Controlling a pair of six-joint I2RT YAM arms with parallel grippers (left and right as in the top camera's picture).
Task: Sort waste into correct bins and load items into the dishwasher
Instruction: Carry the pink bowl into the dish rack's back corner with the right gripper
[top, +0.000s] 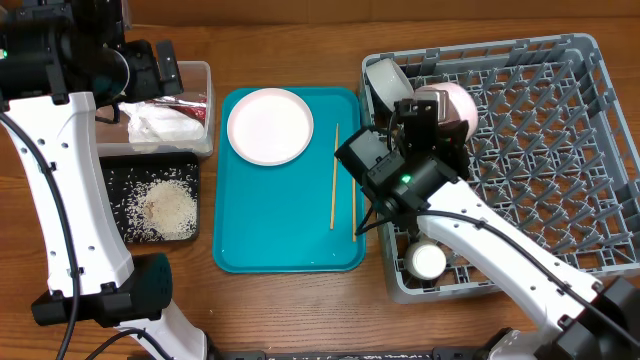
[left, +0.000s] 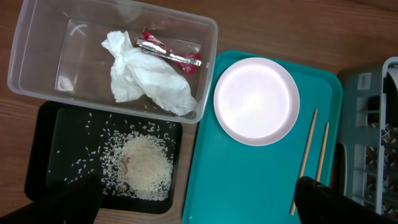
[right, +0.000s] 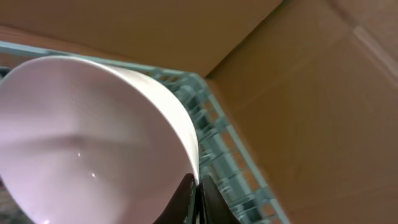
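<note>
My right gripper is shut on the rim of a pink bowl, holding it on edge over the grey dish rack; overhead, the bowl stands at the rack's back left. One more bowl lies beside it and another sits at the rack's front left. The small plate and two chopsticks lie on the teal tray. My left gripper is open and empty, high above the clear tub, which holds the napkin and wrapper. Rice lies in the black tray.
The teal tray sits between the bins on the left and the rack on the right. The left arm's white link runs down the left side of the table. Brown cardboard stands behind the rack.
</note>
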